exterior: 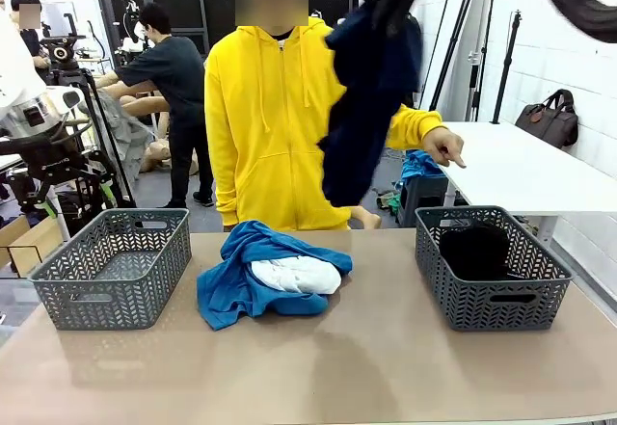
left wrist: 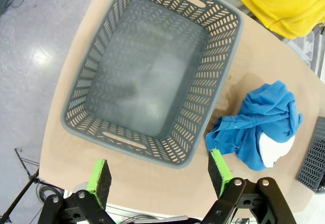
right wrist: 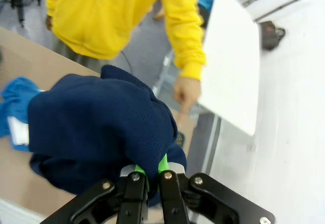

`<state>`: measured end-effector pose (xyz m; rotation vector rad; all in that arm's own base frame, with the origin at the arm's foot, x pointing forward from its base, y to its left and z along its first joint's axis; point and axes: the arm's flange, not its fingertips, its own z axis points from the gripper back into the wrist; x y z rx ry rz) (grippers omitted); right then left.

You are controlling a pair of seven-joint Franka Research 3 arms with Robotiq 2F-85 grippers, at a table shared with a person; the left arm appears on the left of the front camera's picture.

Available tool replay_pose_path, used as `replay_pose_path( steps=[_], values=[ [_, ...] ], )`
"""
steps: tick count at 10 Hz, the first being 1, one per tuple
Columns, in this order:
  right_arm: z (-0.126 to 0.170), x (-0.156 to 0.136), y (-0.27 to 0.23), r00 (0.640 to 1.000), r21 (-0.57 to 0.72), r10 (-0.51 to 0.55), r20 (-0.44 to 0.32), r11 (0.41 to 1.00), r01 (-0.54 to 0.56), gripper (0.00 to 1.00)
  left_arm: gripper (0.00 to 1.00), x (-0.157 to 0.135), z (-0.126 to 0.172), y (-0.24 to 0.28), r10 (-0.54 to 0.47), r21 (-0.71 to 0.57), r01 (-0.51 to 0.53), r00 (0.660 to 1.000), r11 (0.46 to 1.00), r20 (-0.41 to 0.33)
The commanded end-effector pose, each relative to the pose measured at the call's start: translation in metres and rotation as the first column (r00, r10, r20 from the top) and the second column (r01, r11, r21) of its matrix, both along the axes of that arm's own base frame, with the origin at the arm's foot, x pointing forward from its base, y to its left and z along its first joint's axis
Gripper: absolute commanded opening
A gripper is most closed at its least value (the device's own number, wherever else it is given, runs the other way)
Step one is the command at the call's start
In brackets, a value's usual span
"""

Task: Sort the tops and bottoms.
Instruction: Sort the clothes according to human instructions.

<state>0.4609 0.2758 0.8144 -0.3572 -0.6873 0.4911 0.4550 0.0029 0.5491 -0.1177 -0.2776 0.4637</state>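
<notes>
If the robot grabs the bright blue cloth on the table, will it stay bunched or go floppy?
Probably floppy: the bright blue garment lies in soft crumpled folds, and the dark navy garment hangs limp from the right gripper. The white garment nestled in its folds would likely get dragged along or slide off.

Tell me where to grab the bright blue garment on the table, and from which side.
Pinch a raised fold on the left part of the blue garment, coming straight down. It lies crumpled on the table, so only bunched folds offer a bite, and the white garment nests in its right half. The open left pincer looks nearer.
</notes>
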Motion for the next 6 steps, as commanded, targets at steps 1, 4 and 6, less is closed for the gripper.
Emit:
replay_pose_path(
  steps=[1,4,6],
  values=[
    [-0.032,-0.026,-0.058,0.997,0.015,-0.081,-0.02,0.997,0.081,0.0,1.0,-0.002,0.0,0.0,0.008,-0.013,-0.008,1.0,1.0,-0.004],
    [-0.06,-0.037,-0.124,0.989,0.126,-0.149,-0.016,0.981,0.15,0.0,1.0,-0.002,0.0,0.0,0.008,-0.013,-0.008,1.0,1.0,-0.004],
    [-0.089,-0.027,-0.16,0.989,0.219,-0.143,-0.027,0.965,0.146,0.0,1.0,-0.002,0.0,0.0,0.008,-0.013,-0.008,1.0,1.0,-0.004]
  ],
)
